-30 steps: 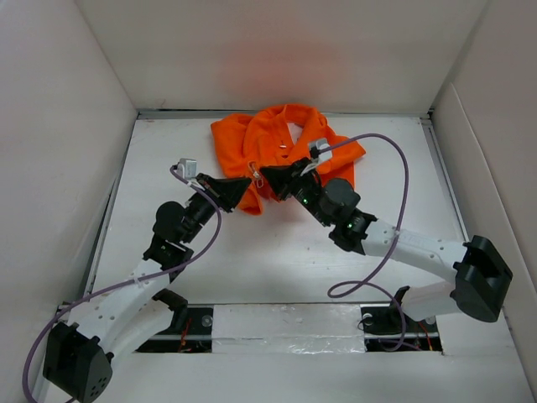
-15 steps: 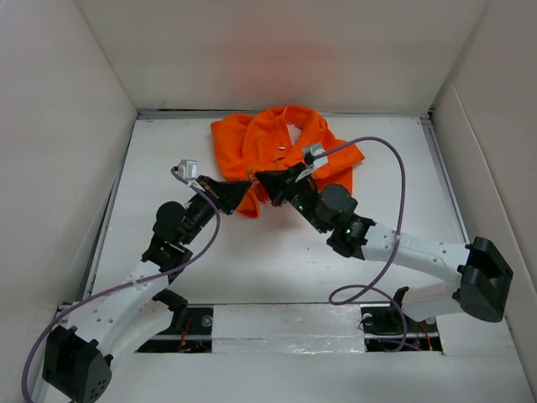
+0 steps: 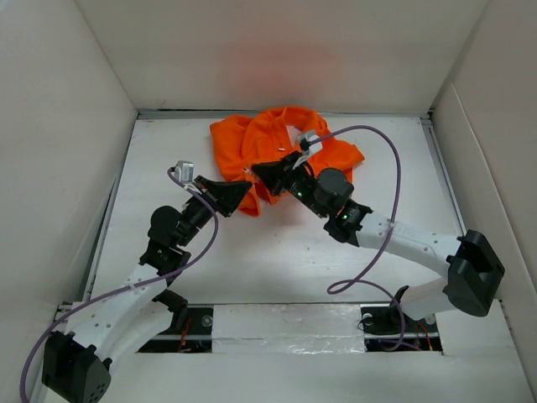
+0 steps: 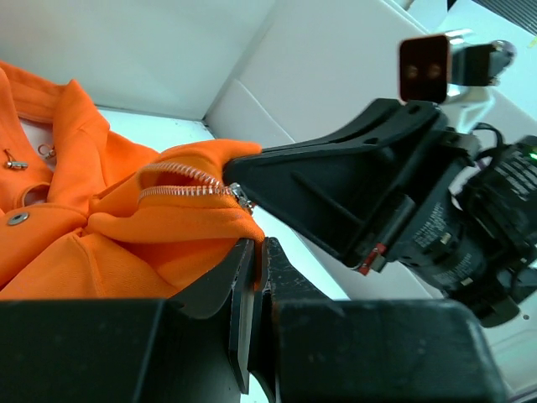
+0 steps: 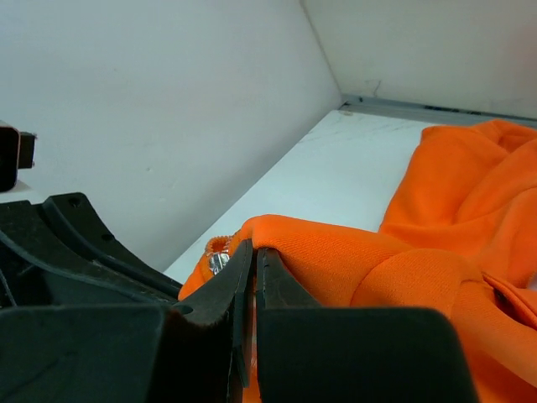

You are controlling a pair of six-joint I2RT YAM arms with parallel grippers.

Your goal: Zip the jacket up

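The orange jacket (image 3: 281,143) lies crumpled at the far middle of the table. My left gripper (image 3: 244,192) is shut on its near hem; orange fabric is pinched between the fingers in the left wrist view (image 4: 256,245). My right gripper (image 3: 257,172) is shut on the jacket's edge (image 5: 336,252), right at the zipper. The light zipper teeth (image 4: 180,180) end at the small metal pull (image 4: 244,201), which touches the right gripper's tip. The pull (image 5: 218,263) shows just left of the right fingers (image 5: 241,260). The two grippers nearly touch.
White walls enclose the table on the left, back and right. Purple cables loop from both wrists (image 3: 401,193). Snap buttons (image 4: 17,218) show on the jacket's front. The left gripper's black body (image 5: 92,243) fills the lower left of the right wrist view.
My right gripper has moved only slightly left. The left gripper has held its grip and shifted only slightly.
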